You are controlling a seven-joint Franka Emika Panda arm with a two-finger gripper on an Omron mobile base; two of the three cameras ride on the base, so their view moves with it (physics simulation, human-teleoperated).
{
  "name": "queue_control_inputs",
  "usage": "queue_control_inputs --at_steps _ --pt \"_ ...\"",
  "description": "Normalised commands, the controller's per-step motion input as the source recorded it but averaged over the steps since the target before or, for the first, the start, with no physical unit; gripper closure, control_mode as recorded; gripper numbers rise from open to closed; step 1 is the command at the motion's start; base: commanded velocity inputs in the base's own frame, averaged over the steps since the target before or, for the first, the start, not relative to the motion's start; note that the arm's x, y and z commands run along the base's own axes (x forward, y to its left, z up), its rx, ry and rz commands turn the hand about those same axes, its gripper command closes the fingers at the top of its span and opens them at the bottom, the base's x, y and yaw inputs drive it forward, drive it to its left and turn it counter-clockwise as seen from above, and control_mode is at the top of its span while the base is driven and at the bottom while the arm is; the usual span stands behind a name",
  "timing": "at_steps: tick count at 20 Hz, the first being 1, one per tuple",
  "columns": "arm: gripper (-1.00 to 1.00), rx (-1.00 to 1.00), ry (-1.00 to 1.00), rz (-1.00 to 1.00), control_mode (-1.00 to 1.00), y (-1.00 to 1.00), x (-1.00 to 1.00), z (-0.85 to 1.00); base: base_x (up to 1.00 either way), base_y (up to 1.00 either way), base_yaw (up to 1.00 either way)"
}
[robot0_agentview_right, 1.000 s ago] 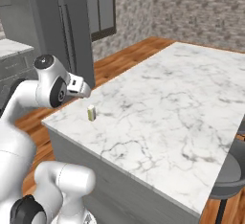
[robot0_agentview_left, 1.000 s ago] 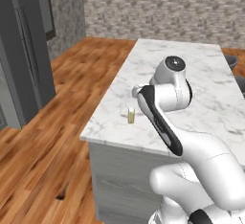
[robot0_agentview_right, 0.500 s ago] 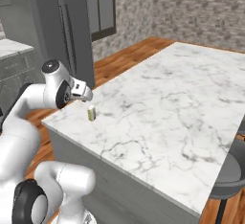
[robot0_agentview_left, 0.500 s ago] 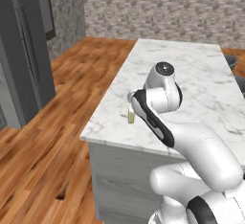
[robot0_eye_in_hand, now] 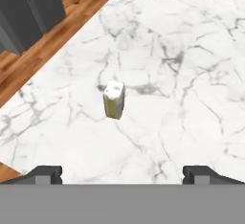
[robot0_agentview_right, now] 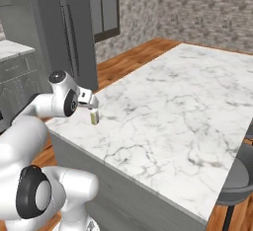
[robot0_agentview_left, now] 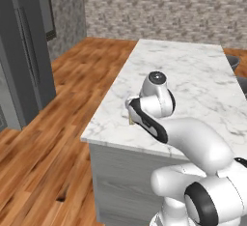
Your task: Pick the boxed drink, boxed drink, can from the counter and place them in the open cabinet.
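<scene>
One boxed drink, a small cream-white carton with yellowish sides, stands upright near the corner of the white marble counter. In the right base view my gripper hangs just above the boxed drink, not touching it. In the hand view my gripper is open, its fingertips spread wide, and the carton sits centred ahead of them. In the left base view my arm covers most of the boxed drink on the counter. The can and the open cabinet are out of view.
The counter's near edge and left edge drop to a wooden floor. A tall dark fridge stands to the left across the floor. A dark stool sits at the counter's right side.
My hand has swung left and come down toward the boxed drink, which has stayed where it was. The jaws have stayed open.
</scene>
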Motion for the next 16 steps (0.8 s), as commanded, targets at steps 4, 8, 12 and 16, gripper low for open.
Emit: queue_control_inputs --at_steps 4,8,12,16 --pt "-1.0 -0.03 0.0 0.0 -1.0 0.01 0.29 -0.36 0.0 0.0 0.0" --pt "-1.0 0.0 0.0 0.0 -1.0 0.05 0.22 -0.33 0.0 0.0 0.0" --pt "-1.0 0.0 0.0 0.0 -1.0 0.07 0.21 -0.25 0.0 0.0 0.0" --pt "-1.0 0.0 0.0 0.0 -1.0 0.01 0.22 -0.12 0.0 0.0 0.0"
